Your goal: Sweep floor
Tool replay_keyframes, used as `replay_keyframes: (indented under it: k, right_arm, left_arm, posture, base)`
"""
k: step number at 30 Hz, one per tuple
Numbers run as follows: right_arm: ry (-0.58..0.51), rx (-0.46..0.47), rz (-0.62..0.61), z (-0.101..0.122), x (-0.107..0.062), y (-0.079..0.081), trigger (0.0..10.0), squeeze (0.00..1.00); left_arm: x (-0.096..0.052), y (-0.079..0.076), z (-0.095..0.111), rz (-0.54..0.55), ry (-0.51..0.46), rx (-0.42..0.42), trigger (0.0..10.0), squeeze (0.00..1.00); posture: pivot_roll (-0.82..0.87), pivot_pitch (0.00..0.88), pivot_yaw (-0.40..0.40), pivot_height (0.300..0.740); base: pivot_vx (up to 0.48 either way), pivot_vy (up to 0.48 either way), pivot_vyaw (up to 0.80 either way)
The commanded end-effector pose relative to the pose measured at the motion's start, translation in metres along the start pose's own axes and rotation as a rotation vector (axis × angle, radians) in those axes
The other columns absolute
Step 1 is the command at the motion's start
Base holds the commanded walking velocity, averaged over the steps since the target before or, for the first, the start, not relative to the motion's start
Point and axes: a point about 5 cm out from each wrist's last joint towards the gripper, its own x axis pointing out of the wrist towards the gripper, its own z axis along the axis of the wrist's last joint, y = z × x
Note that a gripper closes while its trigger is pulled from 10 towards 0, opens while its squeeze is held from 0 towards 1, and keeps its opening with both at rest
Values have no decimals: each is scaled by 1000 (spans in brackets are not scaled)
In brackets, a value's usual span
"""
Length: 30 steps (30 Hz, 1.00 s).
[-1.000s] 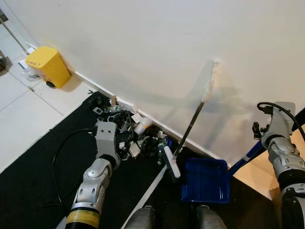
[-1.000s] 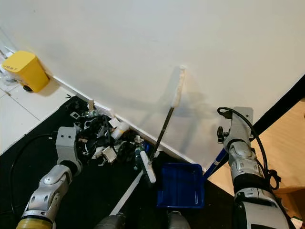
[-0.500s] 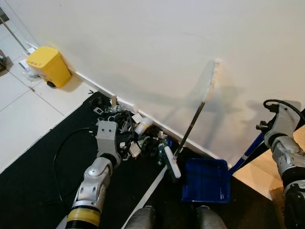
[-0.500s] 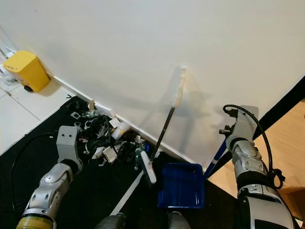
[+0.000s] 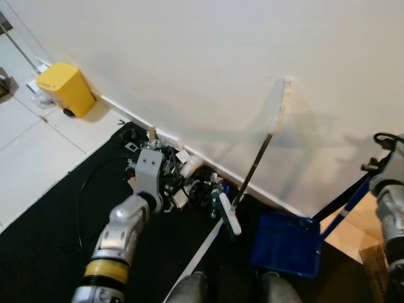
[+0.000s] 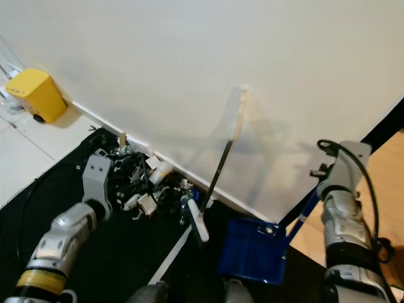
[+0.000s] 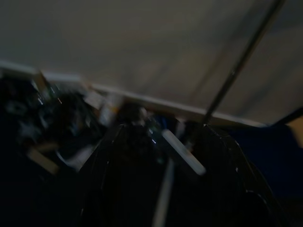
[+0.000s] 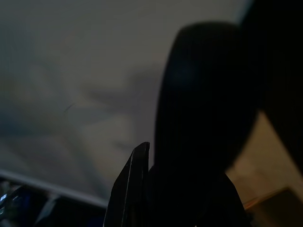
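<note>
A broom leans on the white wall, its handle (image 5: 260,150) slanting down to a white head (image 5: 228,216) on the black mat. Left of the head, a pile of dark litter (image 5: 183,182) with a white bottle (image 5: 190,166) lies along the skirting. My left gripper (image 7: 162,131) hovers over this pile, open, its fingers (image 7: 105,163) spread wide, and the broom head (image 7: 183,152) lies beyond them. A blue dustpan (image 5: 284,245) sits tilted right of the broom. Its long blue handle (image 5: 344,205) rises to my right gripper (image 5: 377,172), which is shut on it.
A yellow bin (image 5: 63,88) stands on white tiles (image 5: 25,145) at the far left by the wall. A white stripe (image 5: 201,245) crosses the black mat (image 5: 44,233). A black cable (image 5: 79,211) trails beside my left arm. Wooden floor (image 5: 353,228) lies to the right.
My right arm has swung to the right, dragging the dustpan right and tilting it. My left arm has reached forward over the litter pile. The broom has stayed put.
</note>
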Motion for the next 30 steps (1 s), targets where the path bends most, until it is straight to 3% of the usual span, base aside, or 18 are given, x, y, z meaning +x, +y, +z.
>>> replay_keyframes:
  k: [1, 2, 6, 9, 12, 13, 14, 16, 21, 26, 30]
  right_arm:
    - [-70, -7, -34, 20, -1, -15, 10000, 0]
    - [-80, 2, -47, 23, -1, -19, 10000, 0]
    - [-73, 198, -121, 25, -7, -31, 10000, 0]
    - [-71, 227, -128, 24, -8, -32, 10000, 0]
    - [-64, 293, -147, 17, -15, -29, 10000, 0]
    - [-64, 293, -147, 17, -15, -29, 10000, 0]
    - [-39, 324, -150, 11, -19, -23, 10000, 0]
    - [-31, 330, -149, 9, -20, -20, 10000, 0]
    - [-29, 311, -136, 14, -21, -16, 10000, 0]
    - [-39, 283, -134, 18, -22, -17, 10000, 0]
    - [-69, 247, -137, 23, -26, -21, 10000, 0]
  left_arm:
    - [0, 4, -5, -48, 39, 14, 10000, 0]
    - [2, 6, -2, -48, 41, 17, 10000, 0]
    - [17, 7, 13, 4, 3, -125, 10000, 0]
    - [19, 6, 13, 24, 7, -145, 10000, 0]
    - [25, -14, -1, 14, 56, -59, 10000, 0]
    - [25, -14, -1, 14, 56, -59, 10000, 0]
    - [28, -41, -15, -94, 84, -63, 10000, 0]
    - [30, -54, -21, -147, 97, -86, 10000, 0]
    - [42, -67, -19, -212, 86, -116, 10000, 0]
    - [55, -61, 2, -192, 31, -65, 10000, 0]
    - [55, -56, 11, -162, 5, -30, 10000, 0]
  posture:
    - [60, 135, 78, 740]
    - [60, 135, 78, 740]
    - [42, 130, 84, 740]
    - [38, 130, 86, 740]
    - [28, 126, 89, 740]
    - [28, 126, 89, 740]
    - [19, 125, 91, 740]
    - [19, 123, 88, 740]
    - [7, 121, 86, 740]
    - [-4, 117, 91, 740]
    - [-15, 113, 102, 740]
  base:
    - [0, 0, 0]
    - [0, 0, 0]
    - [0, 0, 0]
    - [0, 0, 0]
    - [0, 0, 0]
    - [0, 0, 0]
    - [0, 0, 0]
    - [0, 0, 0]
    - [0, 0, 0]
    - [0, 0, 0]
    - [0, 0, 0]
